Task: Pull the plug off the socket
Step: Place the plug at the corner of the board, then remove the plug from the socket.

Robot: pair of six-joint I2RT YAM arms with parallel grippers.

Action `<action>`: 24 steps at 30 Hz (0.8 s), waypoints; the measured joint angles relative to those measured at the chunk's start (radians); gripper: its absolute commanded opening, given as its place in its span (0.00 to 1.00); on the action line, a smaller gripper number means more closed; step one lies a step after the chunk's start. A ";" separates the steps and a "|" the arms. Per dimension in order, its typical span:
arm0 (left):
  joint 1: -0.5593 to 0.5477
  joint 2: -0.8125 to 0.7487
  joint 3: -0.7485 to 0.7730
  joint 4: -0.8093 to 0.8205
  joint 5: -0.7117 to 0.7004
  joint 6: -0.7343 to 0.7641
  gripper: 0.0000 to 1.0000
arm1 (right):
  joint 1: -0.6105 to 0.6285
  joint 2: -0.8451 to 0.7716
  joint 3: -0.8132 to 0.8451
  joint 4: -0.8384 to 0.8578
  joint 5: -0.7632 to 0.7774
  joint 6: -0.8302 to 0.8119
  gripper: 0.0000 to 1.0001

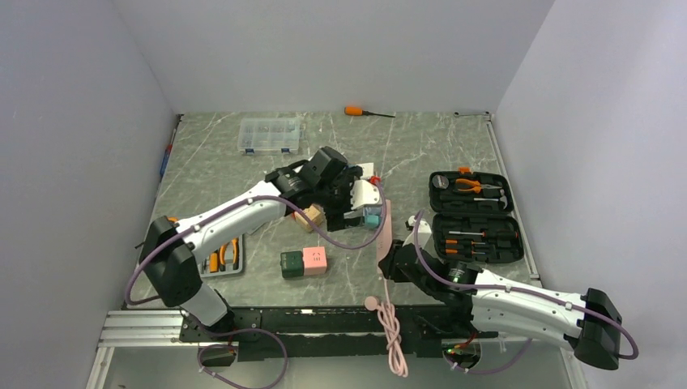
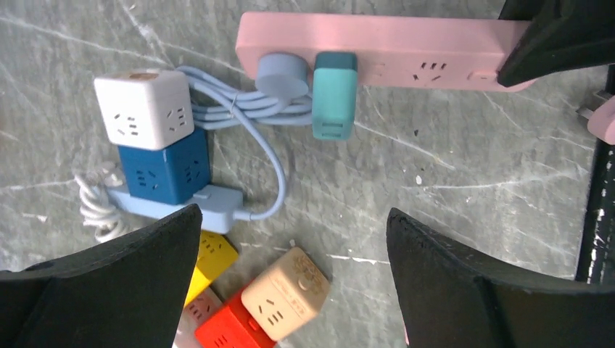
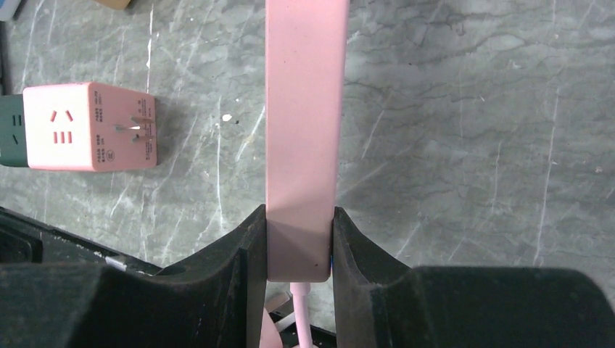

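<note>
Teal plug [image 2: 334, 94] sits in the pink power strip [image 2: 406, 51], touching a round blue plug [image 2: 282, 75]. The right gripper [image 3: 299, 246] clamps the strip's cable end; the left gripper [image 2: 294, 217] hovers wide open. Sloppy aim probably grabs the neighbour, or the strip twists loose.

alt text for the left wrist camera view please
A pink power strip spans the top of the view, with a round blue plug and a teal plug side by side in it. The open, empty left hand hovers below them, beside a white cube socket and a blue cube socket.
</note>
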 measured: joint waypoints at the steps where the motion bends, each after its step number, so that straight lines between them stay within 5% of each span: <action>1: 0.003 0.017 0.007 0.006 0.010 0.008 0.97 | 0.000 0.006 0.006 0.001 -0.002 -0.008 0.00; 24: -0.020 0.243 0.097 0.006 0.065 0.046 0.81 | -0.003 0.127 0.088 0.040 -0.003 -0.110 0.00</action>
